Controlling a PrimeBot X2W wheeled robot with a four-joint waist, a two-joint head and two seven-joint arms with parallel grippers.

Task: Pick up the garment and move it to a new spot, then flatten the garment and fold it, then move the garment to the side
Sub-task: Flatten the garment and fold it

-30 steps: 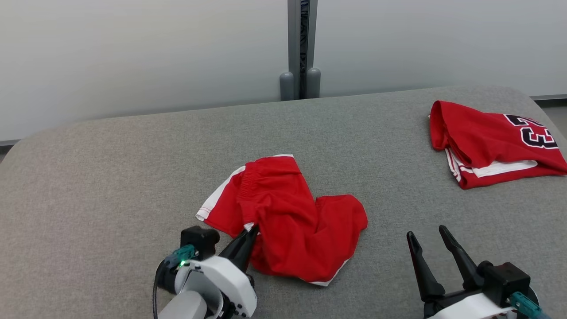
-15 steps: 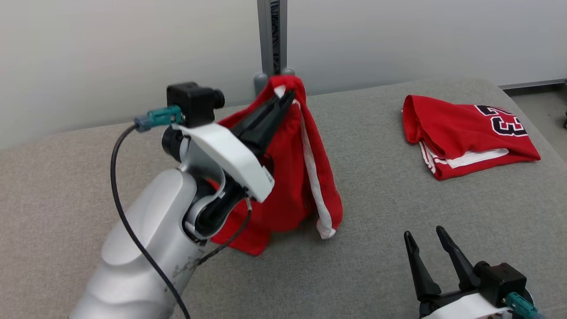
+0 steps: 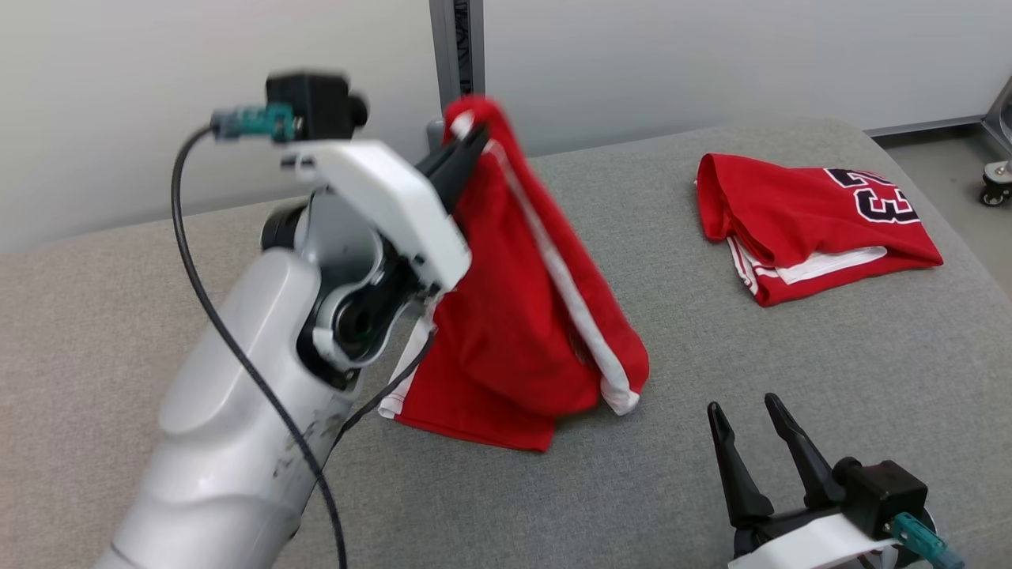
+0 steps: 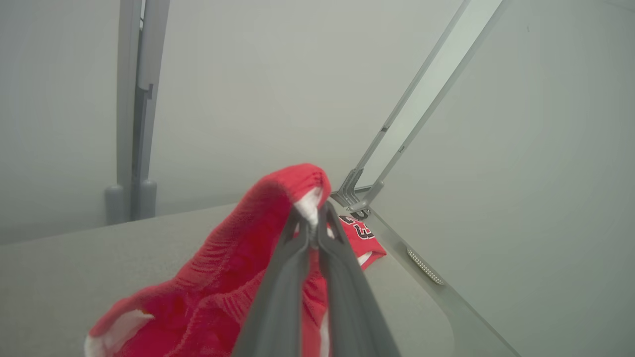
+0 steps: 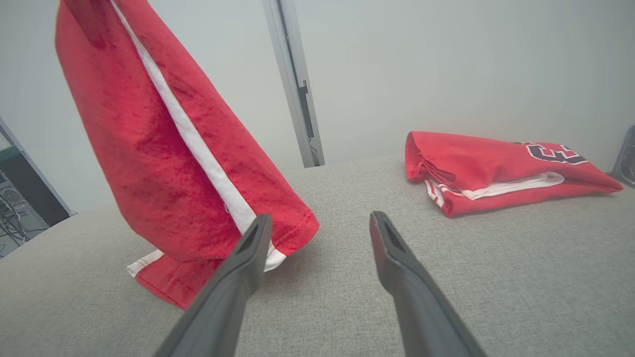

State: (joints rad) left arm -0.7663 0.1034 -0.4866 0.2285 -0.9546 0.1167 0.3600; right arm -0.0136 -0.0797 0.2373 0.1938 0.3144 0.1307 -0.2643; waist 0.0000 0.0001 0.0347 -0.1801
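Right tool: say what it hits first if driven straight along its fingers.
Likely the pale wall behind the table, between the hanging red shorts and the folded jersey; the open right tool seems to miss both, though depth is unclear.

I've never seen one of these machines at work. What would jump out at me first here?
The red shorts with a white side stripe, hoisted like a tent at centre-left by the left pincer clamped on their top, lower edge resting on the grey table. Next, a folded red jersey with dark numerals lying at the table's far right. The right pincer waits open and empty at the lower right.
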